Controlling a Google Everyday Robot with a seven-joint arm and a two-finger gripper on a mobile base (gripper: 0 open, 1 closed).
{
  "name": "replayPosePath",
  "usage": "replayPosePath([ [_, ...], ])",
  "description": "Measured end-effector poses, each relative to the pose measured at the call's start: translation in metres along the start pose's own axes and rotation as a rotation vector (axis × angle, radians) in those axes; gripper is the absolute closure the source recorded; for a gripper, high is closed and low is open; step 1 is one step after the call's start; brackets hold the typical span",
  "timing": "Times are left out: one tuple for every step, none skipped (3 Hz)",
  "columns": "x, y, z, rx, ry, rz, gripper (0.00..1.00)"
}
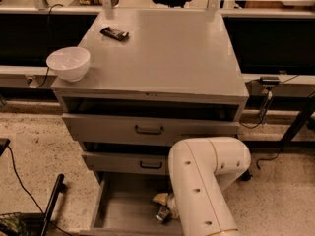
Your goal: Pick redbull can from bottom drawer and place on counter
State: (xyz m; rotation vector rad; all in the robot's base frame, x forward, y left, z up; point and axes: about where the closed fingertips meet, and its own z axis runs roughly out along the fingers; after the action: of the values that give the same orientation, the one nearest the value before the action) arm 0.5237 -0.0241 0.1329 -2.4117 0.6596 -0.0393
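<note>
Arm casing (204, 186), white and bulky, fills the near foreground and is cut off by the lower edge. It covers the right half of the bottom drawer (101, 205). The gripper (164, 206) reaches out from behind it, low inside that drawer. Only a tan tip and a bit of dark metal show, so whether it is clasping anything or hanging loose I cannot tell. Right at that tip lies a small shiny silver piece, which appears to be the redbull can (162, 215). It is down on the plain grey drawer floor, partly hidden, and its blue panels are hard to make out. The drawer is pulled well out, and nothing else in it can be seen.

Above it sit two shallower drawers, the middle drawer (118, 162) and the top drawer (108, 127). Each has one black handle and a dark gap over its front; their insides are out of sight. That makes three drawers in all.

Further back, the counter (167, 58) carries two things. One white bowl (68, 63) stands at the front left corner, its inside showing only white. One dark snack bar (114, 33) lies flat towards the far left, well apart from the bowl.
</note>
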Motion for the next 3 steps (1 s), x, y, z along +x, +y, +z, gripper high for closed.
replayPosePath([
  [0.0000,-0.0001,-0.0001,0.000,0.000,0.000,0.49],
  [0.0006,0.0034,0.0037,-0.025,-0.005,0.004,0.72],
  [0.0010,0.0047,0.0047,-0.038,-0.008,0.004,0.95],
])
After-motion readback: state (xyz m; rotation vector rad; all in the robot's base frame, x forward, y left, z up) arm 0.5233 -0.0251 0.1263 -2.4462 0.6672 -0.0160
